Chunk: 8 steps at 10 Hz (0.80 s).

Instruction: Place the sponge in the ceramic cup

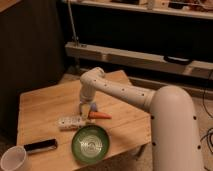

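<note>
Blue sponge [93,107], seemingly against fingers [83,106], beside carrot [102,115]

The small blue sponge [93,106] is sitting near the table's [45,105] middle, right at the gripper [86,107] hanging there. The white ceramic cup [14,159] is standing upright at the front-left corner.

No legible text or labels

End effector [85,106] at sponge [93,107], behind carrot [102,115]
</note>
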Each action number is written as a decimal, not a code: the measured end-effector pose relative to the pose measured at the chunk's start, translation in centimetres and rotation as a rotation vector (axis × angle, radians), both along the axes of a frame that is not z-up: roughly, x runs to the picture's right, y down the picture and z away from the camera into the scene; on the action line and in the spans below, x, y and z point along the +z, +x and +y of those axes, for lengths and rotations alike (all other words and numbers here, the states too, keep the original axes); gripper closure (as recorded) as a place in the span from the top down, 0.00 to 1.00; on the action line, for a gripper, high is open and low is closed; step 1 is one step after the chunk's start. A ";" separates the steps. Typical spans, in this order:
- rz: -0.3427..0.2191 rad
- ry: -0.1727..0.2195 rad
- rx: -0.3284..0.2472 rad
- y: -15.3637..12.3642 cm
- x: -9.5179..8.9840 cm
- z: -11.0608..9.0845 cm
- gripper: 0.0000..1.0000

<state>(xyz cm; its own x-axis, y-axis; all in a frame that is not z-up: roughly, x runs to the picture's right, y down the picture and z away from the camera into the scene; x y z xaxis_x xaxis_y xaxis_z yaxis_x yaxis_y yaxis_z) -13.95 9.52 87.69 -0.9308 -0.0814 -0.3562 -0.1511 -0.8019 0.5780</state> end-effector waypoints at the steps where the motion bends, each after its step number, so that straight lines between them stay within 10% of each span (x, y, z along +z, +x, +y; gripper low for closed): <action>1: 0.000 0.001 0.000 0.0 -0.1 -0.1 0.42; 4: -0.001 0.000 -0.010 0.0 -0.4 -0.1 0.48; 8: 0.025 -0.019 -0.008 0.5 2.0 0.3 0.79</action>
